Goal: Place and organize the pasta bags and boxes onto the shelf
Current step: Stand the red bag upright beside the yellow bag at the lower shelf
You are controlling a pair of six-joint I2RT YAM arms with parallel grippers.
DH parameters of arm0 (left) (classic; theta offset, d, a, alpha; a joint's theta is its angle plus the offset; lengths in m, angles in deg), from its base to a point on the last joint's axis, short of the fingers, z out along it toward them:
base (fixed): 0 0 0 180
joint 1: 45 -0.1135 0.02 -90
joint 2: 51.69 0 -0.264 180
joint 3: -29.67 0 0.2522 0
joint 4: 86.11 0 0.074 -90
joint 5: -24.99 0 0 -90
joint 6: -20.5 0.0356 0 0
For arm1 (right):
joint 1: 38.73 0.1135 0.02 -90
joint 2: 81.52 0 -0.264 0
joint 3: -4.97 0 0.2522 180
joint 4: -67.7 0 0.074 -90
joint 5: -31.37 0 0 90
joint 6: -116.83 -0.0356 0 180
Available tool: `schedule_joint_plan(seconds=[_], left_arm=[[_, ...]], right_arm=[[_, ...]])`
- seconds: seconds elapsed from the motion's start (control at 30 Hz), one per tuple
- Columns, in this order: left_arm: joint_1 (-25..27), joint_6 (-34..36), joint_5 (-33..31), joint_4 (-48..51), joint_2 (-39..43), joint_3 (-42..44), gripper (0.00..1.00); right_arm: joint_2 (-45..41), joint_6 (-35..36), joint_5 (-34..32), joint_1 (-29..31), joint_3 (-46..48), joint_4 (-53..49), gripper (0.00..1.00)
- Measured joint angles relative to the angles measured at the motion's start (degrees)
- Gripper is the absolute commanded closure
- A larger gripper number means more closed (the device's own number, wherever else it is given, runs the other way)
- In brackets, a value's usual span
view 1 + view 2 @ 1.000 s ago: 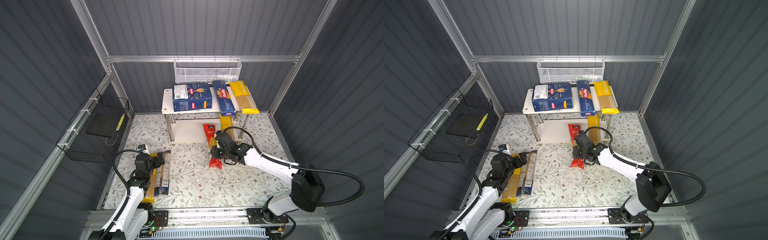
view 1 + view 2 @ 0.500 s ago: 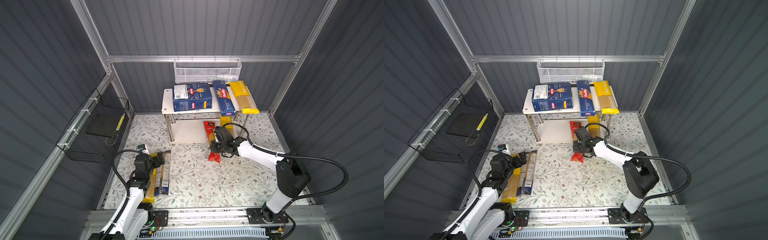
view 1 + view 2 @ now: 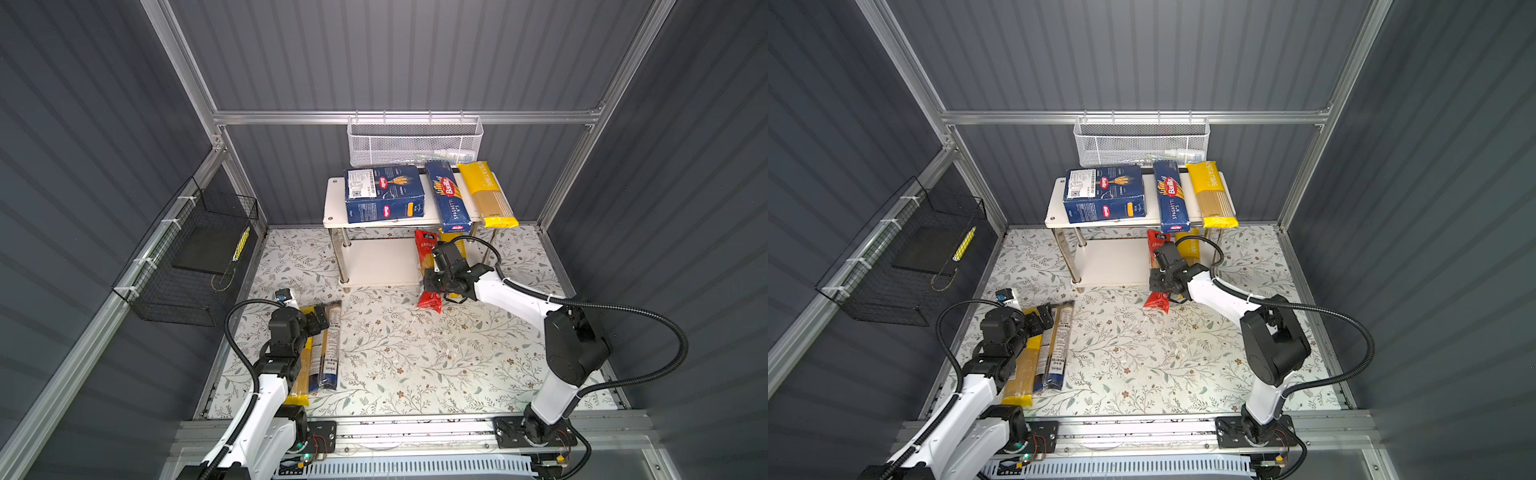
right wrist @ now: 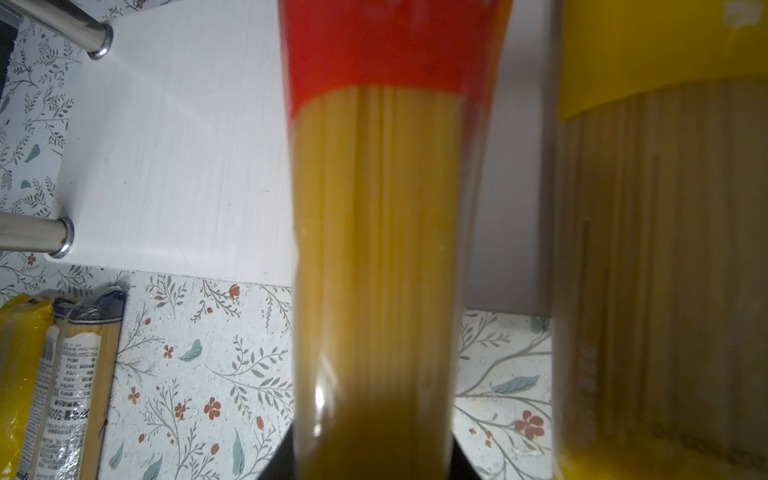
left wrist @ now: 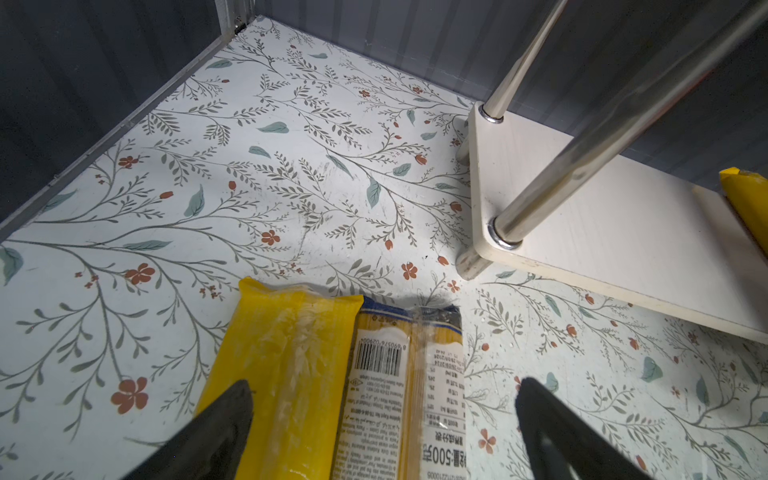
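Item: red bag [image 3: 424, 249], clamped in your right gripper [image 3: 433, 284], far end over the shelf [image 3: 374, 266] lower board. Step, likely: shelving it. Next: you push deeper, then release. Left gripper [image 5: 382, 419]: apart, above a yellow bag [image 5: 286, 361] in front of the shelf.

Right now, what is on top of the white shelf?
On the shelf's top board lie the wide blue box, the narrow spaghetti box and a yellow bag, side by side. Anything under them is covered.
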Motion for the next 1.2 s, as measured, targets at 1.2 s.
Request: schedule_joint_plan(seconds=[1.2], left_arm=[[0.0, 0.2, 0.2, 0.0, -0.3, 0.0, 0.00]], right_arm=[[3.9, -0.4, -6.0, -2.7, -5.3, 0.4, 0.52]])
